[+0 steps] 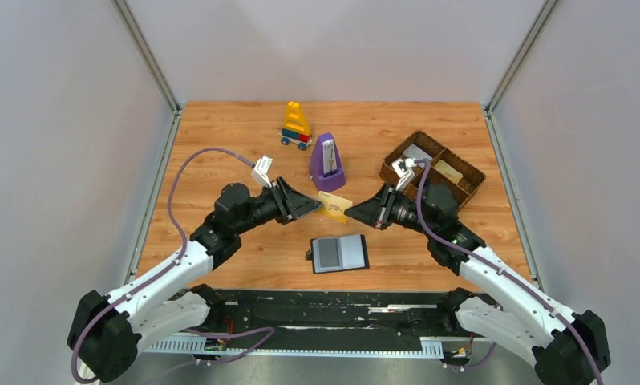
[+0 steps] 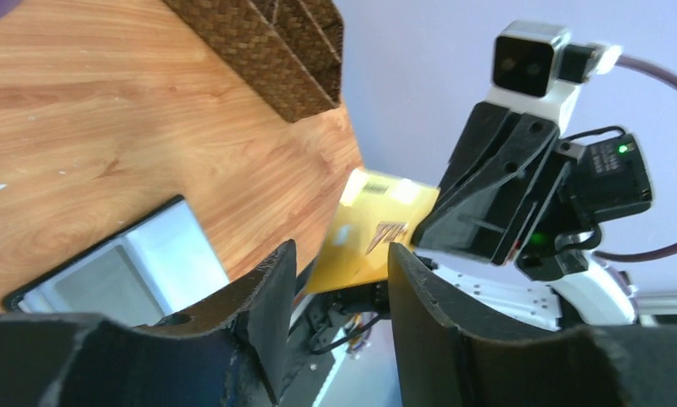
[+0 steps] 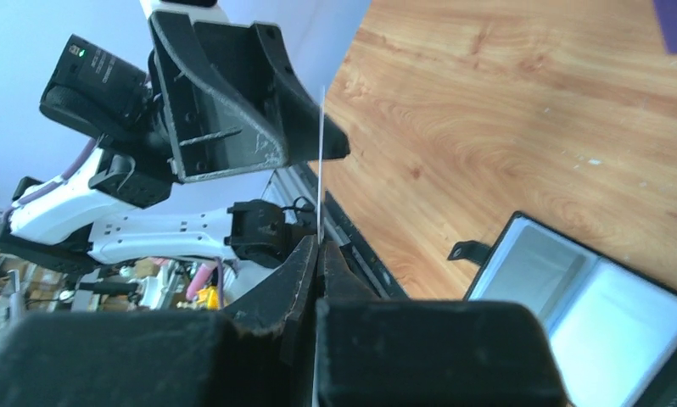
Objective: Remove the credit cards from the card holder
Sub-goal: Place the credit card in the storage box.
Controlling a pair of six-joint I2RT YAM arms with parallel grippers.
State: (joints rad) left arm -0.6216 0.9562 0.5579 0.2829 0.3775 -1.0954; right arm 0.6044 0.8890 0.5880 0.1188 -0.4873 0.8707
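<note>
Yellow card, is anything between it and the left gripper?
Nothing visible. The left gripper stands open around the card, fingers on either side of it, while the right gripper pinches the card's far end.

Robot lab test cell, not a home or kitchen. I'm bolted to a black mounting rail (image 1: 325, 309) at the near edge of a wood-grain tabletop (image 1: 220, 144). It's boxed in left, right and far by plain pale grey panels (image 1: 60, 120) with aluminium corner posts (image 1: 145, 52). A bare purple cable (image 1: 212, 150) loops off my left arm, and a small camera module (image 2: 530, 64) sits on my right wrist. Below the near edge, there's blurry workshop clutter (image 3: 174, 292) of wires and gear.
</note>
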